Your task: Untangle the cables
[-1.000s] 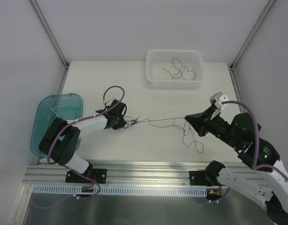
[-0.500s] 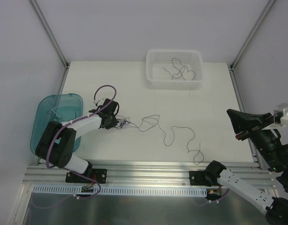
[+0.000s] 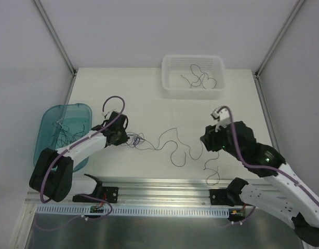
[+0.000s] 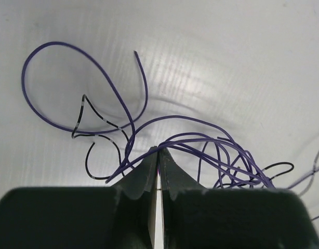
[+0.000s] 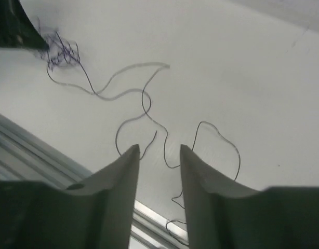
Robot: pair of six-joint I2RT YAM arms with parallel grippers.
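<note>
Now the left tool (image 3: 124, 136) is pinching a clump of hair-thin purple and black cables (image 3: 136, 139), and the right tool (image 3: 207, 141) is hanging spread and empty.
On the white desk (image 3: 123, 88) one loose strand (image 3: 175, 150) is snaking from the clump towards the right tool. Closing on the wrong loop or tugging hard risks cinching the knot or yanking it free.

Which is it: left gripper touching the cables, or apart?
Touching. Left wrist view: the shut left gripper pinches purple strands of the cables at its fingertips.
</note>
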